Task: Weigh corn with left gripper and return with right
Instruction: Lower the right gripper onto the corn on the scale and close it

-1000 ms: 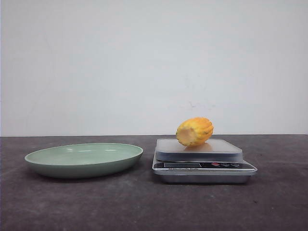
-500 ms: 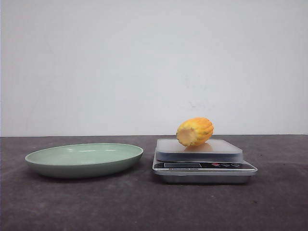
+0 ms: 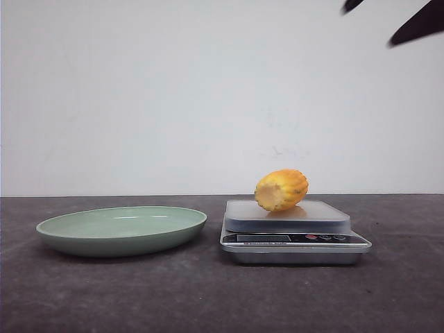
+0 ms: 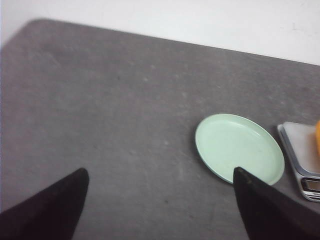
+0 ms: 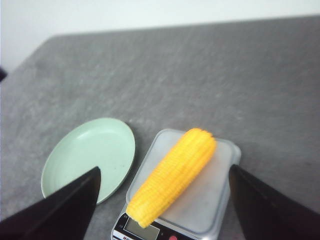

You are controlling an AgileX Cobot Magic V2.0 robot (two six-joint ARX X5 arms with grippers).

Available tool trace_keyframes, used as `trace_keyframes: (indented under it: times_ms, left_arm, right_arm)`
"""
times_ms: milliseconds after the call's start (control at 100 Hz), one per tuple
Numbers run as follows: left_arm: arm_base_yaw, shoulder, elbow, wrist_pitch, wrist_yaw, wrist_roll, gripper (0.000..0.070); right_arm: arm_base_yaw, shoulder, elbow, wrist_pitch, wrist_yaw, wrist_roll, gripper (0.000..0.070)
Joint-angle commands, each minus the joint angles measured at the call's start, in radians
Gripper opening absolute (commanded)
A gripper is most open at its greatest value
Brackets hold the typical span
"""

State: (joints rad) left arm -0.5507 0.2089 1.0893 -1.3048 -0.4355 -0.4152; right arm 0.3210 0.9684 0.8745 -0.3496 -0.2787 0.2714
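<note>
Nearest to me is the dark grey surface (image 3: 208, 298), bare at the front. Just back from that stands the kitchen scale (image 3: 294, 239), its display facing me, with the green plate (image 3: 121, 229) beside it on the left, close but not touching.

The corn (image 3: 281, 189) lies on its side on the scale's platform, its cut end turned toward me. From the right wrist view it proves a longer cob, set slantwise across the platform with one end reaching out over the display.

So the weighing looks done, and I'd judge the step in hand is the right arm's: fetch the cob and carry it back to the plate. The right pincer (image 5: 162, 207) hangs high above the scale, fingers (image 3: 420, 24) spread wide and empty; only their tips show at the top corner of the front view. The left pincer (image 4: 160, 210) is also wide and empty, well off beyond the plate.

To do this well, I'd turn the wrist so the fingers close across the cob's width near its middle, come straight down, and grip gently. The cob is round and could roll. Lift clear before swinging over to the plate.
</note>
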Motion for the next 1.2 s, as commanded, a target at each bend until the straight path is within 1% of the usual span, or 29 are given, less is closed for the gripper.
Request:
trace_keyframes:
  times_ms: [0, 40, 80, 160, 240, 280, 530, 730, 850, 920, 970, 1050, 1160, 1190]
  left_arm:
    - [-0.005, -0.034, -0.038, 0.027, 0.023, -0.050, 0.0552]
    - [-0.005, -0.050, -0.061, 0.027, 0.039, -0.063, 0.0552]
    - [-0.005, -0.058, -0.078, 0.026, 0.053, -0.073, 0.0552]
    - [-0.005, -0.061, -0.096, 0.026, 0.086, -0.077, 0.0552]
    - [-0.005, -0.060, -0.098, 0.028, 0.109, -0.077, 0.0552]
    - [-0.005, -0.060, -0.098, 0.032, 0.119, -0.077, 0.0552]
    - [-0.005, -0.060, -0.098, 0.036, 0.145, -0.076, 0.0552]
    - [-0.005, -0.060, -0.098, 0.034, 0.148, -0.076, 0.0552]
    - [-0.005, -0.060, -0.098, 0.034, 0.148, -0.074, 0.0552]
    - [-0.005, -0.060, -0.098, 0.035, 0.148, -0.071, 0.0552]
    - [-0.005, -0.060, -0.098, 0.035, 0.148, -0.068, 0.0552]
    - [-0.005, -0.060, -0.098, 0.036, 0.148, -0.068, 0.0552]
    - [-0.005, -0.060, -0.098, 0.036, 0.148, -0.065, 0.0551]
    - [-0.005, -0.060, -0.098, 0.036, 0.148, -0.065, 0.0551]
  right_arm:
    - [0.044, 0.071, 0.018, 0.042, 0.031, 0.019, 0.0540]
    - [0.069, 0.114, 0.019, 0.063, 0.051, 0.024, 0.0555]
    - [0.090, 0.159, 0.024, 0.076, 0.071, 0.029, 0.0556]
    - [0.126, 0.251, 0.047, 0.089, 0.097, 0.035, 0.0572]
    - [0.164, 0.344, 0.083, 0.092, 0.124, 0.037, 0.0632]
    - [0.181, 0.389, 0.105, 0.091, 0.143, 0.036, 0.0644]
    - [0.220, 0.591, 0.230, 0.036, 0.280, 0.036, 0.0644]
    - [0.233, 0.672, 0.241, 0.015, 0.331, 0.037, 0.0644]
    - [0.235, 0.698, 0.241, -0.011, 0.332, 0.045, 0.0637]
    - [0.241, 0.705, 0.241, -0.019, 0.332, 0.057, 0.0580]
    - [0.243, 0.705, 0.241, -0.021, 0.329, 0.059, 0.0503]
    - [0.247, 0.705, 0.241, -0.022, 0.322, 0.058, 0.0330]
    - [0.248, 0.705, 0.241, -0.032, 0.320, 0.057, 0.0061]
    - [0.248, 0.705, 0.241, -0.033, 0.320, 0.056, 0.0006]
